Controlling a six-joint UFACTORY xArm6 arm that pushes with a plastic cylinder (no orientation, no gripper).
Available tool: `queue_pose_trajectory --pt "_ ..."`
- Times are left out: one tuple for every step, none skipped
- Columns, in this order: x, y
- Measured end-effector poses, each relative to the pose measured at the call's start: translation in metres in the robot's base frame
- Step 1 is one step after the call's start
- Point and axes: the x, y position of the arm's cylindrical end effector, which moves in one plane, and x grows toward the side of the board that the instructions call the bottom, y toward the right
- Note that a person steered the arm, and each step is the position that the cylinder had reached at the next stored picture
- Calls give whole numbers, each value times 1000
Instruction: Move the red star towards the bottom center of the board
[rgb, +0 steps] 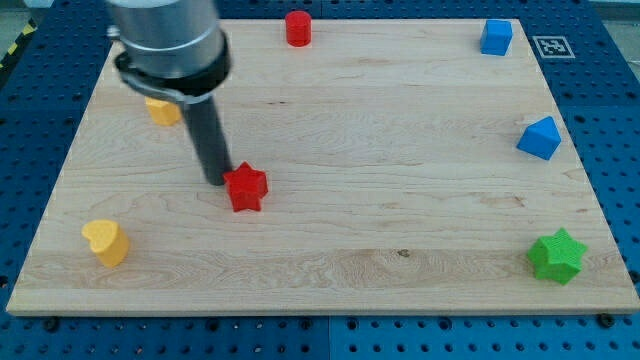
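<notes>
Tip (218, 181) of dark rod, no claw so nothing open or held, touching upper-left edge of small red star-shaped block (245, 188) on pale wooden bench (400, 230), star just lower-right of tip, bottom centre further down-right, push likely along that line.

Our arm housing (168, 40) cut off by view's top edge, upper part out of sight. It hides part of yellow block (162, 110) just above-left of red star (245, 188); shape unreadable. We cannot tell if my tip (220, 180) touches star's left point or sits just beside it. Board (400, 270) bottom-left corner fully visible.
</notes>
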Motion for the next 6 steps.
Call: queue_pose_trajectory --pt "9 37" --pt "18 56" --pt "17 47" --pt "22 25" --pt "48 24" --pt "58 24"
